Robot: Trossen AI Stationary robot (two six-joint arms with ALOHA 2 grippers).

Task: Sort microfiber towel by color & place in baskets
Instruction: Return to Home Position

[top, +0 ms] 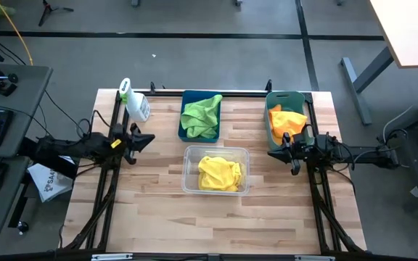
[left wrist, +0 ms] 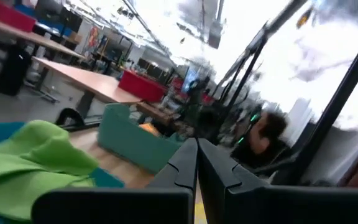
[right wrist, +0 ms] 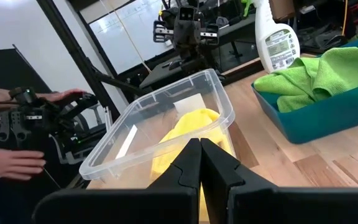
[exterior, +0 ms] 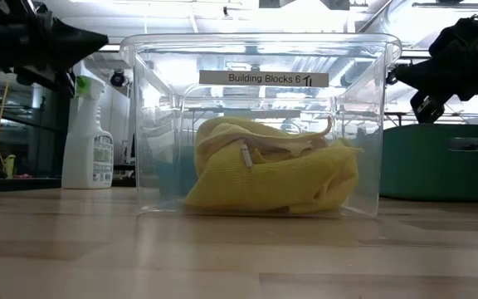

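Observation:
A lime green towel [top: 201, 116] lies in the dark blue basket [top: 184, 98] at the far middle. An orange towel [top: 286, 120] lies in the teal basket [top: 271, 98] at the far right. A yellow towel [top: 219, 174] lies in the clear basket [top: 191, 152] at the middle; it also shows in the low view [exterior: 272, 178]. My left gripper [top: 151, 137] is shut and empty at the table's left, above the table. My right gripper [top: 273, 152] is shut and empty, right of the clear basket and just near the teal one.
A white spray bottle with a green top [top: 134, 101] stands at the far left, beside the dark blue basket. A person's hands [right wrist: 17, 162] work a controller beyond the table's near side. Bare wood lies along the near half of the table [top: 209, 225].

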